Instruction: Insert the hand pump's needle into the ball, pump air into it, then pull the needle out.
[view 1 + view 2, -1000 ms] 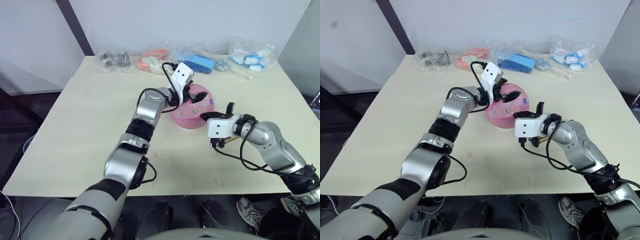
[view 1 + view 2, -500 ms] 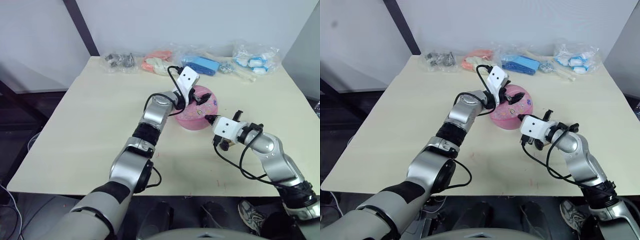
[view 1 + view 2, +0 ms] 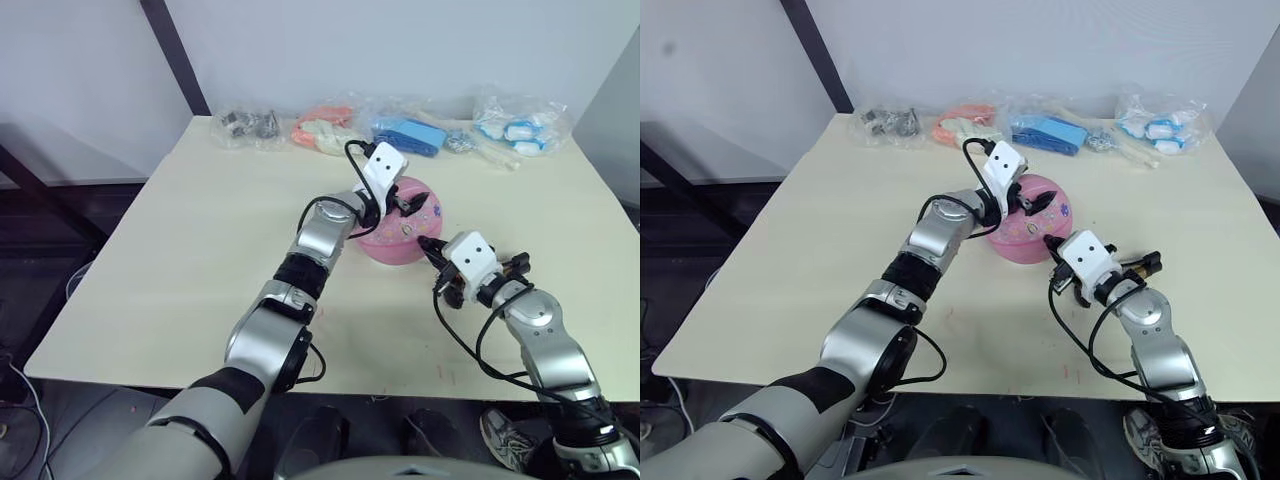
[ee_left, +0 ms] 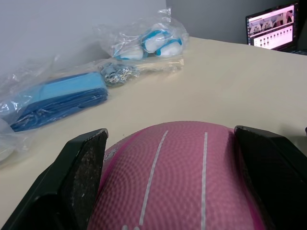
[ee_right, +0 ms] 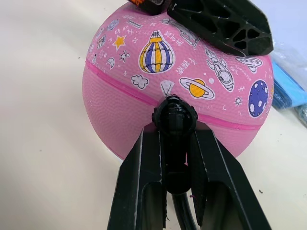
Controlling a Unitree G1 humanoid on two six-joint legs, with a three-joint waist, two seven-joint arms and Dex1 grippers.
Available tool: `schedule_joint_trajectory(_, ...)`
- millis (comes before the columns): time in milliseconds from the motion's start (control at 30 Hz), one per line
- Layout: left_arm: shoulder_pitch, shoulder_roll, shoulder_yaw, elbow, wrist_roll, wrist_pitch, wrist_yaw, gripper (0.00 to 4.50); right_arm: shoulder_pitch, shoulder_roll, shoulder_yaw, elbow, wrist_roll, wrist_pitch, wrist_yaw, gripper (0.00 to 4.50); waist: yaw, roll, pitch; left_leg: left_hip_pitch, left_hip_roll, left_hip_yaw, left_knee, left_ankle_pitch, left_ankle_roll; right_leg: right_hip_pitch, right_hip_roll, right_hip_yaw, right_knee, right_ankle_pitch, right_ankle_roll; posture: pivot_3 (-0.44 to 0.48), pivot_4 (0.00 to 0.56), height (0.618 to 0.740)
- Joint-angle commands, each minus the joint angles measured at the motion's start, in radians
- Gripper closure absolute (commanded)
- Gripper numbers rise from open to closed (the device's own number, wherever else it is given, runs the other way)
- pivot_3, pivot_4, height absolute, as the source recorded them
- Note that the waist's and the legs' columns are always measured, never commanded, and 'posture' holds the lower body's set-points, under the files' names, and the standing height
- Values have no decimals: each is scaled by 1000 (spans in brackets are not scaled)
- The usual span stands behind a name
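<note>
Ball (image 3: 392,234), pink with cartoon prints, sits on the table (image 3: 200,260) just right of centre frame in the head views, forward of a row of plastic bags (image 3: 400,130) along the table's far edge. The left gripper (image 3: 398,205) rests on top of the ball, its two black fingers (image 4: 81,167) spread wide and framing a small patch of the pink surface, so it appears to be steadying the ball. The right gripper (image 5: 175,143) stands at the ball's lower-right side in the head views, its fingers closed on the black fitting (image 5: 174,120) at the end of the pump's hose. The needle itself is too small to make out; the fitting's tip lies at or against the ball's skin, close to a small grey mark just above the pink seam, and whether it has entered cannot be told. The fitting's long axis points straight along the right fingers toward the ball, so the ball lies directly ahead of those jaws; the right arm is the working one. The pump's bronze barrel (image 3: 1140,266) shows behind the right wrist. Small characters printed beside the rocket and balloon drawings are not legible.
</note>
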Motion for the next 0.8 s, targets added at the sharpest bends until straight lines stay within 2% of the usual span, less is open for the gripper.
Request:
schedule_joint_trajectory(33, 104, 38, -22, 222, 86, 76, 103, 0, 40, -4, -26, -163, 59, -118, 9, 4424, 1, 0, 0, 0, -2, 0, 0, 0, 0, 0, -1, 0, 0, -1, 1, 0, 150, 740)
schedule_joint_trajectory(267, 114, 32, -38, 235, 86, 70, 125, 0, 101, -12, -35, -200, 53, -132, -21, 4424, 7, 0, -1, 0, -9, -2, 1, -1, 2, 2, -10, -1, 0, -4, 7, 0, 150, 740)
schedule_joint_trajectory(800, 115, 31, -56, 270, 86, 56, 153, 0, 200, -49, -98, -296, 114, -113, -17, 4424, 29, 0, -1, -1, -10, -3, 0, -3, 5, 2, -11, -2, 0, -10, 16, 0, 150, 740)
